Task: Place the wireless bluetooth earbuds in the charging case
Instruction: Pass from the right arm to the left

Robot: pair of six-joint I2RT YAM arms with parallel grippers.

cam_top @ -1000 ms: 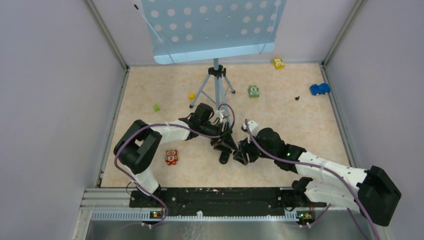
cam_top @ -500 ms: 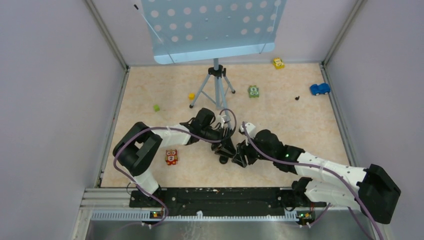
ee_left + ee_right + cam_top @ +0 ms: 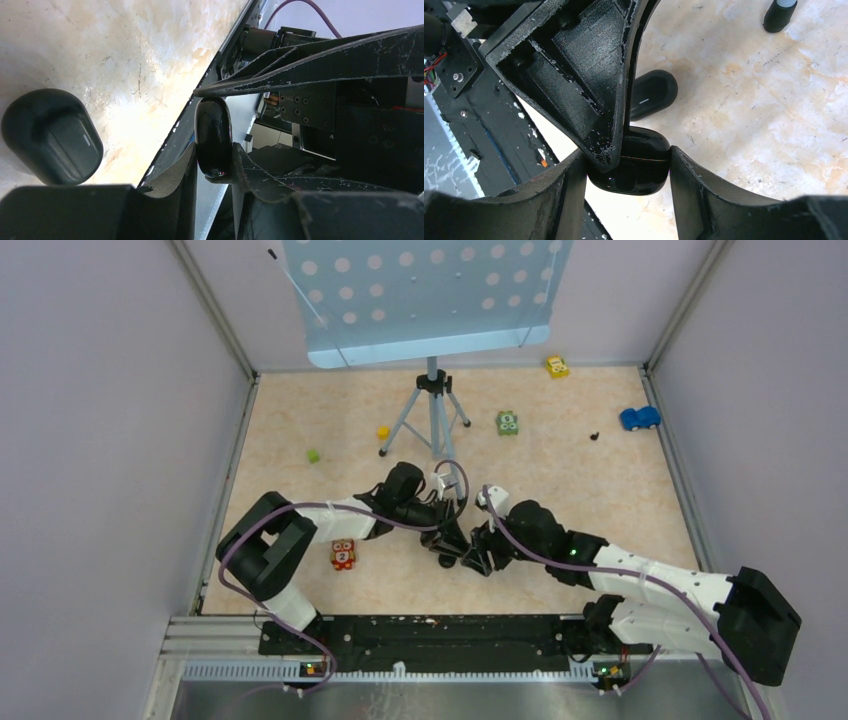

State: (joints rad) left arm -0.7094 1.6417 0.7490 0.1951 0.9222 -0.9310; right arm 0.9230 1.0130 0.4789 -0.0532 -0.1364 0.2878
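Observation:
The charging case (image 3: 639, 172) is a glossy black pebble with a thin seam. It is held above the table between both grippers. My left gripper (image 3: 213, 160) is shut on the case (image 3: 212, 130), gripping its broad faces. My right gripper (image 3: 628, 170) is shut on the same case from the other side. In the top view the left gripper (image 3: 458, 540) and the right gripper (image 3: 478, 552) meet at the table's near middle and hide the case. One earbud (image 3: 594, 436) is a tiny black speck at the far right. The other earbud is out of view.
A matte black rounded object (image 3: 50, 135) with a short white line lies on the table just beside the grippers (image 3: 651, 95). A tripod (image 3: 432, 415) holds a blue perforated panel (image 3: 430, 300). Around the table are an owl block (image 3: 343, 554), a green block (image 3: 508, 423), a blue car (image 3: 639, 418) and a yellow car (image 3: 557, 366).
Both grippers have stayed close together. The left one moved toward the near edge and the right one hardly moved.

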